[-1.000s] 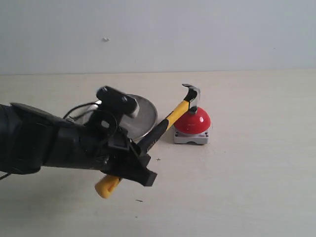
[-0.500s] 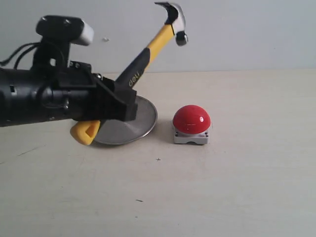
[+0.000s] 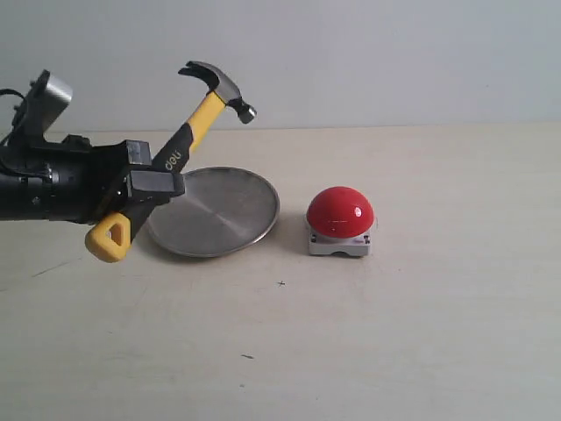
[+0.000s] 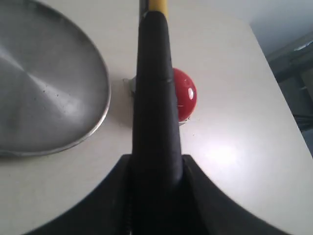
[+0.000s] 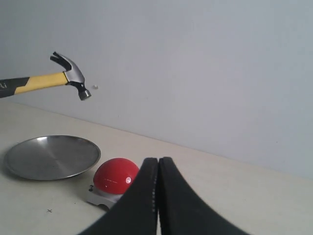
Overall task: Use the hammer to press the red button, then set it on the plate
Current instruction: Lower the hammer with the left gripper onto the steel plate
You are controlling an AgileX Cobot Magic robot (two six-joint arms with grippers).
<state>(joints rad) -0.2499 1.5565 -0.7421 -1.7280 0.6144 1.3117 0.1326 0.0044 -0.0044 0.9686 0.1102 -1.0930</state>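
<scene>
My left gripper [image 3: 145,182] is shut on the hammer [image 3: 180,147] by its black grip and holds it tilted in the air, steel head up and yellow loop end down, above the left rim of the plate [image 3: 215,215]. The red button [image 3: 340,212] on its grey base stands on the table right of the plate, apart from the hammer. In the left wrist view the hammer handle [image 4: 154,98] runs up between the jaws, with the plate [image 4: 44,98] and button [image 4: 186,95] below. My right gripper [image 5: 158,164] is shut on nothing; beyond it lie the button [image 5: 115,177], plate [image 5: 51,156] and hammer head [image 5: 71,73].
A pale table [image 3: 421,333] carries everything, with a plain light wall [image 3: 394,53] behind. My left arm [image 3: 44,184] reaches in from the left edge of the exterior view. The right arm is outside that view.
The left arm lifted the hammer off the button, swung it high, and has now drawn it back left, over the plate's left side. The button stands uncovered.
</scene>
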